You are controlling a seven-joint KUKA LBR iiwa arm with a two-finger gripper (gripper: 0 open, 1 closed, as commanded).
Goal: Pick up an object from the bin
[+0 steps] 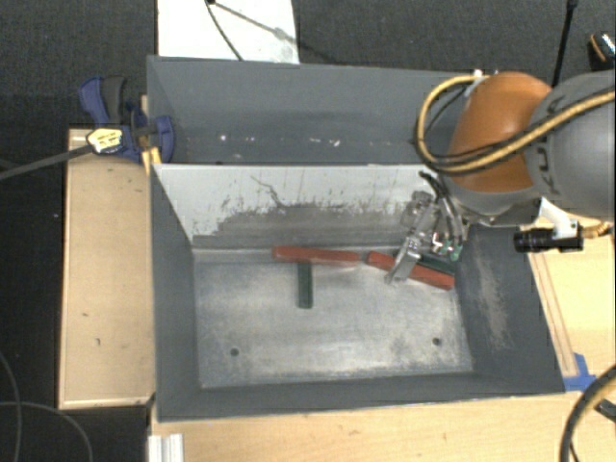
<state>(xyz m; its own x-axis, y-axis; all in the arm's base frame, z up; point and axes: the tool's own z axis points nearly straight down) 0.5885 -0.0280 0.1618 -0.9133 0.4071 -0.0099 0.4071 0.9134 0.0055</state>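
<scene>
**Gripper low over a red piece at the bin's right rear**

The metal two-finger gripper (403,267) hangs low near the back right of the grey metal bin (337,349). I cannot tell whether it is spread or closed. To its left lie a long flat red stick (313,255) and a short dark green bar (304,287), both clear of it. Under its tip lies a short flat red bar (432,277), slightly tilted.

The arm comes in from the right, its rounded orange wrist cover (499,128) above the far right corner of the grey metal bin (337,354). The claw (402,269) hangs low over a short flat red bar (430,277) lying by the back wall. Just left of it lies a longer flat red strip (313,255). A small dark green upright-lying block (304,287) sits just below that strip.
</scene>
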